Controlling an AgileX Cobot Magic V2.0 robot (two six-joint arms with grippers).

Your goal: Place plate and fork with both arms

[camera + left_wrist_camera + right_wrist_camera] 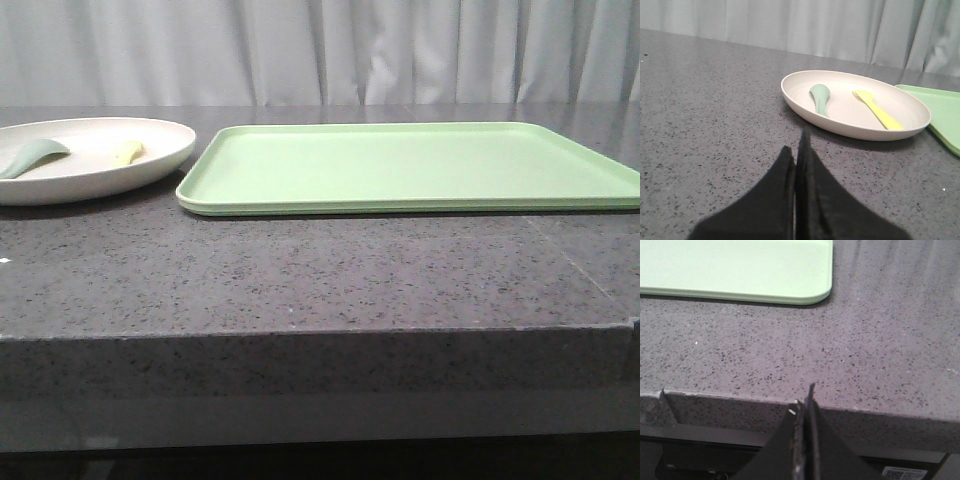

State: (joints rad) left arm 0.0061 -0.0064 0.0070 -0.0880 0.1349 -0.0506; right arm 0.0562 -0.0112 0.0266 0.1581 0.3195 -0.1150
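The fork [878, 109] lies in the plate [805, 105] (no legible writing).

bare counter [300, 280] nearside, tray [420, 165] beside plate [150, 165]

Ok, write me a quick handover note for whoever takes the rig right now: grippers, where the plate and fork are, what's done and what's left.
Left gripper: shut, empty, low over the grey stone table, short of the plate.
Right gripper: shut, empty, at the table's near edge, short of the light green tray.
Plate: on the table, left of the tray, close beside its left edge.
Yellow fork: lying in the plate, beside a grey-green spoon.
Done: nothing yet; the tray carries nothing.
Left: pick up plate and fork and place them, probably on the tray.
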